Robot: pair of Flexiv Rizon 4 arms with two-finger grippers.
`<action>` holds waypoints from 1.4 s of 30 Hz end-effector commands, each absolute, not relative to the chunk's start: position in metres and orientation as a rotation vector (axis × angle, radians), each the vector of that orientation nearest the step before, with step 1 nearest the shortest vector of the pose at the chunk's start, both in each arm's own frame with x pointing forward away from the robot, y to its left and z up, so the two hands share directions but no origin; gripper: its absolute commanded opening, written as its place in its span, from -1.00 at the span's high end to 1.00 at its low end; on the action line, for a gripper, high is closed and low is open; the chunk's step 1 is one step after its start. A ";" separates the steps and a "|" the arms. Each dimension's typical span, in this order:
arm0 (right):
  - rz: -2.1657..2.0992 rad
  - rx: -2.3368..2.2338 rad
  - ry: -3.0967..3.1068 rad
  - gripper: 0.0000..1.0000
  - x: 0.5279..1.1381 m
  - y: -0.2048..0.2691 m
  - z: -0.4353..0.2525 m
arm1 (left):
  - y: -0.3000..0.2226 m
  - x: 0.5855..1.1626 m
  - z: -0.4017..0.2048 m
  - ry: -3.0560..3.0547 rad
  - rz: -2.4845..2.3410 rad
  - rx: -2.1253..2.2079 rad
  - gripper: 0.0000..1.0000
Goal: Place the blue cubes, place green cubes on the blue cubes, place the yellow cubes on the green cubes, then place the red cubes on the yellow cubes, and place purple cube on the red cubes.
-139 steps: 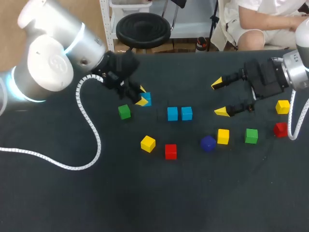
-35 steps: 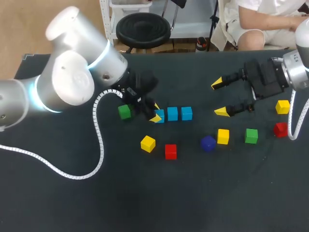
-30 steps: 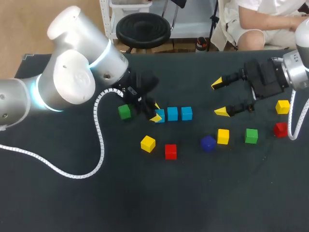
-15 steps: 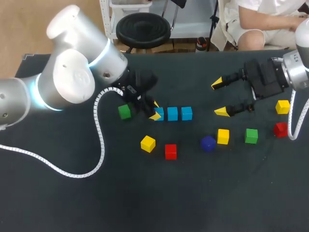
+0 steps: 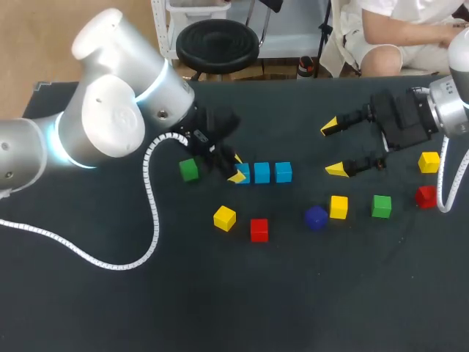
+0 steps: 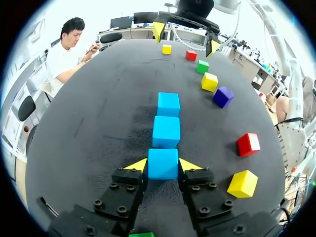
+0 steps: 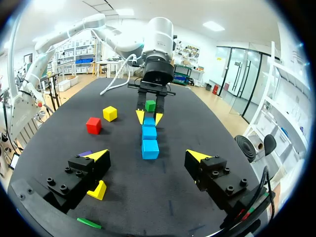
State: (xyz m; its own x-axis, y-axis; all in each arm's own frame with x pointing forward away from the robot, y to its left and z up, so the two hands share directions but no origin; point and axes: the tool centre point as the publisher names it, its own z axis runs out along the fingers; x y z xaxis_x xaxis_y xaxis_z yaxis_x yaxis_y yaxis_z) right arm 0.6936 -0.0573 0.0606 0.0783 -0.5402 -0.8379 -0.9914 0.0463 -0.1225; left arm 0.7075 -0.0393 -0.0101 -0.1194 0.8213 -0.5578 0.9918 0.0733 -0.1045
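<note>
My left fingers [image 6: 139,166] pinch the left-end blue cube [image 6: 163,164] by opposite flat faces, which I judge light and rigid; right fingers [image 7: 197,157] gape empty.

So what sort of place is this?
Probably a robotics lab bench: a left hand and right hand with yellow tips over a dark table, with three blue cubes in a row among loose coloured cubes.

A dark table [image 5: 293,293] (matte black top) spans everything.
</note>
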 end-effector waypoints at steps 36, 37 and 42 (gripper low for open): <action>0.745 -1.592 1.559 -1.00 0.693 -0.057 0.061 | -0.039 0.705 -0.005 2.013 -0.634 1.804 1.00; 0.745 -1.592 1.559 -1.00 0.693 -0.057 0.061 | -0.039 0.705 -0.006 2.017 -0.634 1.803 1.00; 0.745 -1.592 1.559 -1.00 0.693 -0.057 0.061 | -0.040 0.704 -0.012 2.030 -0.654 1.799 1.00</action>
State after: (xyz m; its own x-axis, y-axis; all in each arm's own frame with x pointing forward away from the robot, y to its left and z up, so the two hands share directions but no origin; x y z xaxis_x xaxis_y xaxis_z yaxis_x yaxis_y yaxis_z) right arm 0.6936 -0.0573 0.0606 0.0783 -0.5402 -0.8379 -0.9914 0.0463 -0.1225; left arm 0.7024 -0.0389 -0.0091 -0.1320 0.8286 -0.5440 0.9905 0.0889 -0.1049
